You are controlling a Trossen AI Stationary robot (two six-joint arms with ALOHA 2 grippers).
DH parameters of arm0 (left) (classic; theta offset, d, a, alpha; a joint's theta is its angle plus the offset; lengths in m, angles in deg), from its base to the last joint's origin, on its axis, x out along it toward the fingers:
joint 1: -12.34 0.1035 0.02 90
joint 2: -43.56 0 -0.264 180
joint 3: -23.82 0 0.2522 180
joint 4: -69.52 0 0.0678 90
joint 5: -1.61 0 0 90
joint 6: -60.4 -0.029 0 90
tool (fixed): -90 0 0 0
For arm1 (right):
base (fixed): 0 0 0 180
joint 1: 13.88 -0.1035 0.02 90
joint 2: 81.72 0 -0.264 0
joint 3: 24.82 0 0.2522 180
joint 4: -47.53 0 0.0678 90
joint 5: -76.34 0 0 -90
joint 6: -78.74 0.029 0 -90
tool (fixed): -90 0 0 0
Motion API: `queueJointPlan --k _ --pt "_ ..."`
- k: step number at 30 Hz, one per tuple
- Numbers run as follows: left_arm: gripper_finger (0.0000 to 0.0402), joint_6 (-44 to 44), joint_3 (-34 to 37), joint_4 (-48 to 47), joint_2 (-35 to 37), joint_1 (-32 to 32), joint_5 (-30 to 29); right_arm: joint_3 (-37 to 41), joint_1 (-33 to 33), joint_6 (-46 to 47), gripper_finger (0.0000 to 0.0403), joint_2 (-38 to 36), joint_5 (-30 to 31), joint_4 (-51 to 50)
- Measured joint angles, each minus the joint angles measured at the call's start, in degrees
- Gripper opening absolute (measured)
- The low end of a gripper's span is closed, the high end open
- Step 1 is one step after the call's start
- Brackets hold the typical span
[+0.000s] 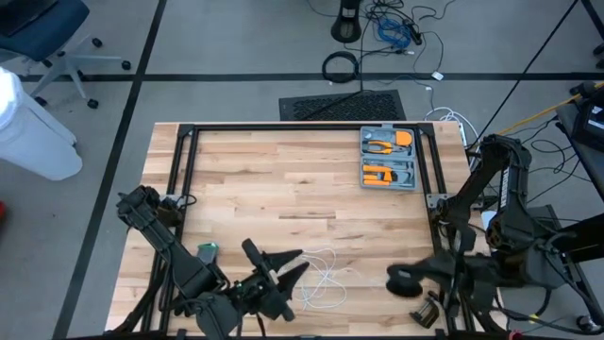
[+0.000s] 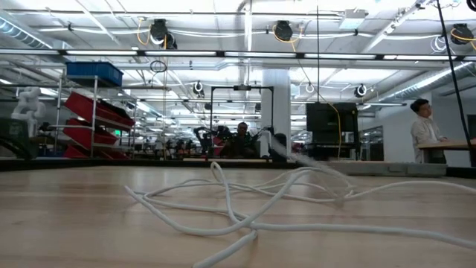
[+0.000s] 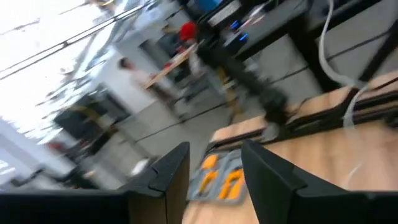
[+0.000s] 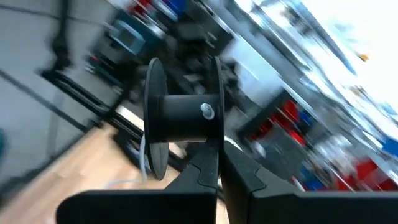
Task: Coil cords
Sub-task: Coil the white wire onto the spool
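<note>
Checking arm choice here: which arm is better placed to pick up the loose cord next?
Probably the left. Its gripper is open, holds nothing, and is held well above the cord lying loose on the table. The right gripper is already shut on a black spool, farther from the cord.

No legible text or labels anywhere.

Table (image 1: pixel 283 179) middle free; tool case (image 1: pixel 389 159) far corner.
</note>
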Motion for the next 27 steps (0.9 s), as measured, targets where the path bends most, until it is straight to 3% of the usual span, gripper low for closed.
queueJointPlan --k 5,9,20,27 --pt "0.0153 4.10 0.00 0.52 0.00 0.39 13.52 -0.01 0.99 -0.56 0.0000 0.01 -14.32 0.07" --pt "0.0153 4.30 0.00 0.81 0.00 0.74 21.87 -0.01 2.85 -0.64 0.0000 0.02 -20.17 0.12" --pt "0.0153 7.27 0.00 3.38 0.00 0.81 31.39 -0.01 9.74 8.34 0.0000 0.02 -21.57 -4.27" --pt "0.0153 7.24 0.00 6.55 -0.72 0.81 31.72 -0.01 11.50 10.24 0.0000 0.65 -21.57 -4.26"
